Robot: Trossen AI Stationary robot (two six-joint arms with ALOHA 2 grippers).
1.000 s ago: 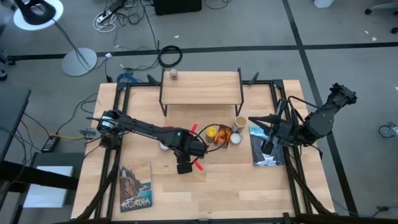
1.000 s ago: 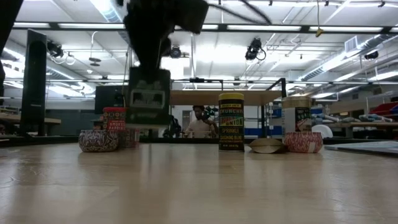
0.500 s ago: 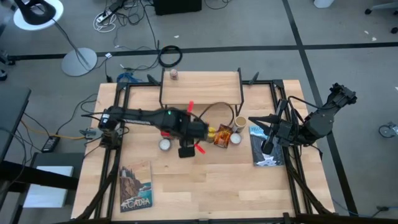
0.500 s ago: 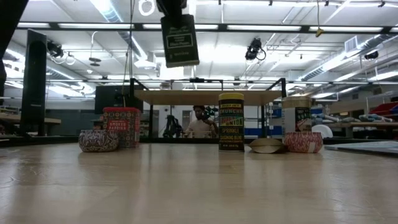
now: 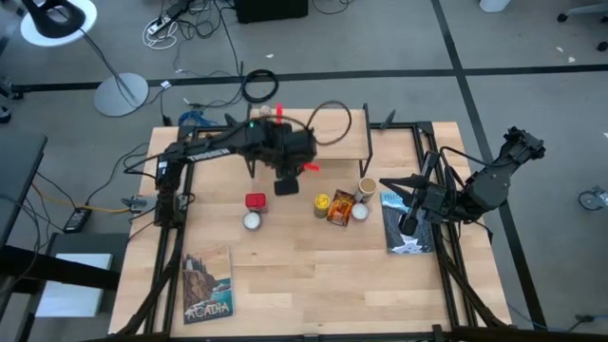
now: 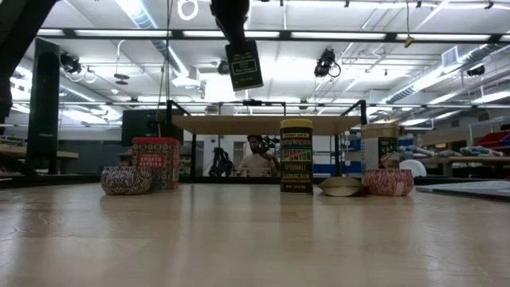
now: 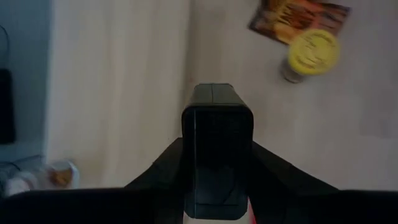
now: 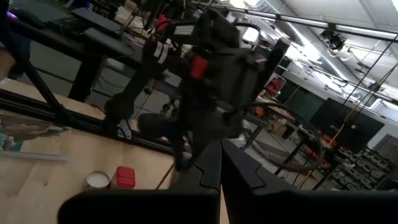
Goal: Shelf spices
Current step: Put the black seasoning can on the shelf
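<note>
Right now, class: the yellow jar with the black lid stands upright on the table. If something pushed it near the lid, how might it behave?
The yellow jar is tall and narrow, so it would probably tip rather than slide. Being round, it could then roll toward the orange packet beside it.

small jar [image 5: 266, 114] on shelf [image 5: 323, 142], tins [image 5: 255, 201] left, packet [image 5: 339, 211] right

left pincer [image 5: 286, 182] raised, gripping; right pincer [image 5: 385, 182] closed, parked

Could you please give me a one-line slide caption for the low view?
Left gripper holds the dark tin high above the shelf.
</note>
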